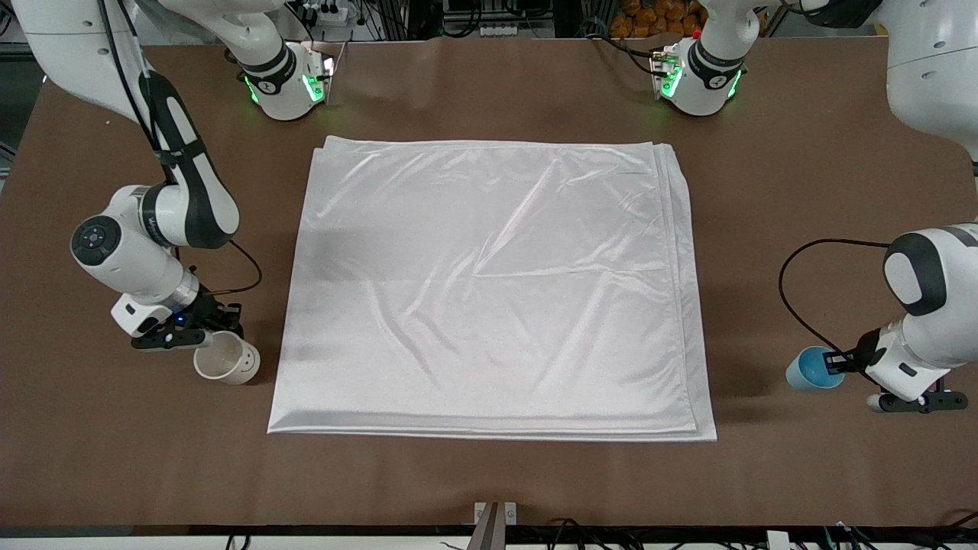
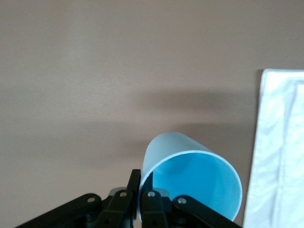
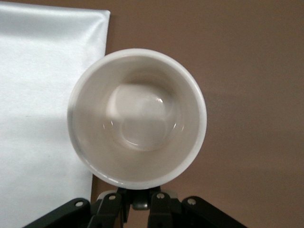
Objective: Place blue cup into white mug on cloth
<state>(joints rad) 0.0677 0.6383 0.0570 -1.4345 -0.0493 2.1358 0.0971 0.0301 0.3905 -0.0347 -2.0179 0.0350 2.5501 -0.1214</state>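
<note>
Brown table point(image 1: 489, 473), perhaps paper-covered.

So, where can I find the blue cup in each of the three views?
Front view: blue cup at the left gripper, beside the cloth, toward the left arm's end.
Left wrist view: lower middle, at the gripper.
Right wrist view: not in it.
Shared landmark: the cloth's edge.

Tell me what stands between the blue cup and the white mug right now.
Only the large shiny white cloth lies flat between them. The left claw grips the small light-blue tapered cup at the left arm's end of the table; the right claw grips the off-white ceramic mug at the right arm's end. Nothing upright stands between them.
</note>
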